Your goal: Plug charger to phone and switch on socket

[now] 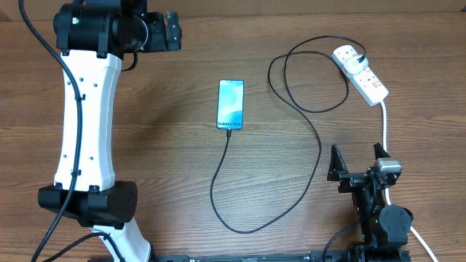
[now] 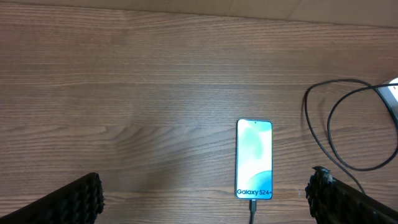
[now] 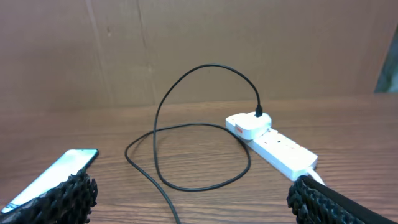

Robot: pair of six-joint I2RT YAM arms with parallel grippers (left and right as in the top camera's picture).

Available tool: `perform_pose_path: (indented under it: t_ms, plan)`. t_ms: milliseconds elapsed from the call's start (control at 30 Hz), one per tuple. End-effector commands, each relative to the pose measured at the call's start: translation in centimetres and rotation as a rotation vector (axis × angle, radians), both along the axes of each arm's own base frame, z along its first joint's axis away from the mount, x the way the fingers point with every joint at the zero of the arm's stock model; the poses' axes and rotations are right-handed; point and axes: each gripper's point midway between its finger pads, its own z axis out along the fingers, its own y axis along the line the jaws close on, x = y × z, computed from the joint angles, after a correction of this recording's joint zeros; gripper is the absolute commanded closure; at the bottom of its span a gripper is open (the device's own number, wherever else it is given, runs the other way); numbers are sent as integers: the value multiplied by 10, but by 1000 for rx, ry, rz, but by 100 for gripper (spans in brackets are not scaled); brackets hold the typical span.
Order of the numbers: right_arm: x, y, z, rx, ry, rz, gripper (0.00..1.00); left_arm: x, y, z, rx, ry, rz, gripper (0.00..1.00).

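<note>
Wooden table [image 1: 167, 145] is carrying the phone [image 1: 230, 104] mid-surface, screen up, with the black charger cable [image 1: 212, 185] meeting its lower edge and looping to the white socket strip [image 1: 362, 73] at far right. The right wrist and overhead views are showing that cable entering a white plug [image 3: 247, 126] on the strip's end. The left wrist view is giving the writing "Galaxy S24+". Left gripper [image 1: 177, 31] is hovering over the far side and right gripper [image 1: 357, 159] near the strip's cord [image 1: 384, 124], both spread wide and empty.
</note>
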Motion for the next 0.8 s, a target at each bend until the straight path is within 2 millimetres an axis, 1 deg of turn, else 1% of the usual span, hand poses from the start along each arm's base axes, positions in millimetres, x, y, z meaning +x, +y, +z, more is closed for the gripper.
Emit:
perform_pose_path:
  t_ms: [0,767]
  plan:
    - [0,3,-1,-92,-11,7,0,0,0,1,-5,-1,14,0]
    - [0,3,-1,-90,-14,9,0,0,0,1,-5,-1,14,0]
